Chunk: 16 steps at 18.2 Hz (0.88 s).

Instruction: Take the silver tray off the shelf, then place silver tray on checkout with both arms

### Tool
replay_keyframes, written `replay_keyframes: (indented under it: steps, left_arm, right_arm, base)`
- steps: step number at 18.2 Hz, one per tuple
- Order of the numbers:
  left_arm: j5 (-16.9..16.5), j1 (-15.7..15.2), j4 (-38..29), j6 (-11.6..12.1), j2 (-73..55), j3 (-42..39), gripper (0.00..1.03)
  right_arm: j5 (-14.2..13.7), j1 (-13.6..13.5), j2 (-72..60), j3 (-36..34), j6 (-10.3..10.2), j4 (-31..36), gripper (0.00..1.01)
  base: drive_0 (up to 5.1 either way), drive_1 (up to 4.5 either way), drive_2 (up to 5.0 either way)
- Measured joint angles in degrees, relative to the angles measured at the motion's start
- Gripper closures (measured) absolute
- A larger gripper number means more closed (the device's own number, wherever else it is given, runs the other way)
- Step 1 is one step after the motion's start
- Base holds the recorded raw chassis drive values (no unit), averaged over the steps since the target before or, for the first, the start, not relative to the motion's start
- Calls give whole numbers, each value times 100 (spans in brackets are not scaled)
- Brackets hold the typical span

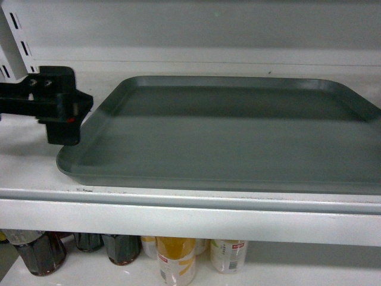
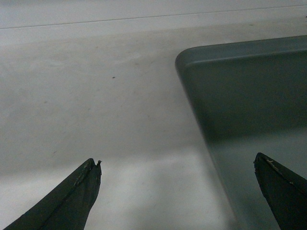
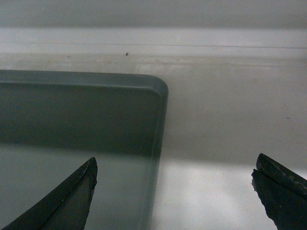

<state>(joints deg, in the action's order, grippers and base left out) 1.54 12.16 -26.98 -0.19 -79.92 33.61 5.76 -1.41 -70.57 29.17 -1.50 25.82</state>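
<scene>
The silver tray point(image 1: 238, 137) lies flat on the white shelf point(image 1: 178, 205), filling most of the board. My left arm's black wrist point(image 1: 59, 106) hovers at the tray's left edge. In the left wrist view my left gripper point(image 2: 176, 159) is open, one finger over bare shelf point(image 2: 96, 96) and the other over the tray point(image 2: 240, 96), straddling its left rim. My right gripper point(image 3: 176, 159) is open too and straddles the tray's point(image 3: 81, 110) right rim in the same way. It does not show in the head view. Neither gripper holds anything. The checkout is out of view.
Behind the tray the shelf's back panel point(image 1: 208, 36) rises close, and a slotted upright point(image 1: 15, 42) stands at the far left. On the lower board stand dark bottles point(image 1: 41, 250) and cans point(image 1: 177, 259).
</scene>
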Motion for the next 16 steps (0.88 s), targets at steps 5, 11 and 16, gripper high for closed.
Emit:
replay_keyframes:
  steps: [5, 11, 16]
  left_arm:
    - [87, 179, 393, -302, -730, 824, 5]
    - [188, 243, 691, -629, -1176, 1305, 5]
    - [282, 267, 588, -730, -1493, 1419, 5]
  right_arm:
    - [-313, -201, -745, 579, 90, -400, 3]
    - [-673, -389, -1279, 1209, -87, -1040, 3]
    - [-1054, -461, -1587, 1519, -369, -1357, 3]
  base:
    - [0, 0, 0]
    - [0, 0, 0]
    - [0, 0, 0]
